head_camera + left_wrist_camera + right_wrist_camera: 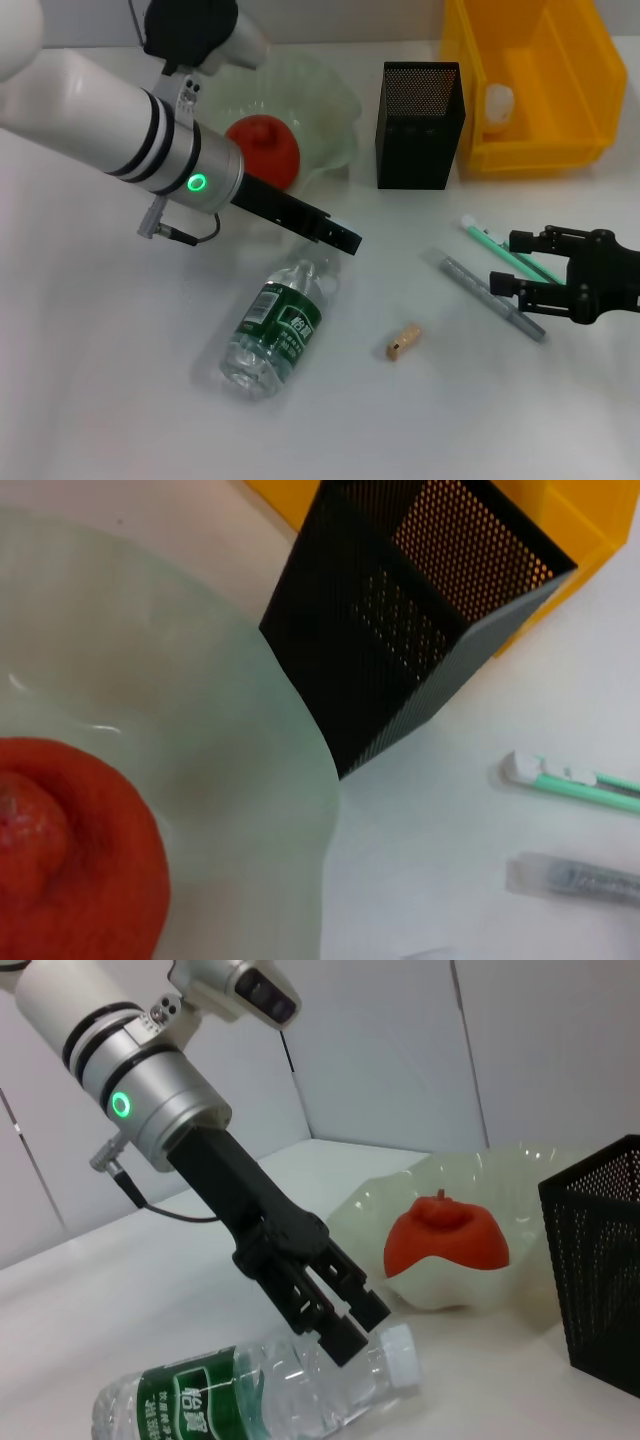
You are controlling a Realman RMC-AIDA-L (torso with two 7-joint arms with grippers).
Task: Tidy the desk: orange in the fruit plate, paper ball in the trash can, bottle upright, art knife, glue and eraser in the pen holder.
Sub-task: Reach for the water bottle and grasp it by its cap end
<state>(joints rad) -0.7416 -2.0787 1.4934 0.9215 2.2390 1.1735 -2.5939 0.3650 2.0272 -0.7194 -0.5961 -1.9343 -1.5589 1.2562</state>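
Head view: left gripper point(340, 238) slants down above the bottle point(275, 327).

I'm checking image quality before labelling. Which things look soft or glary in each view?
Left wrist view: the red-orange fruit and pale-green glass bowl sit close and soft, while the black mesh box is sharper. Head view: soft shadows and highlights on the lying clear plastic bottle. Right wrist view: left claw crisp above that bottle.
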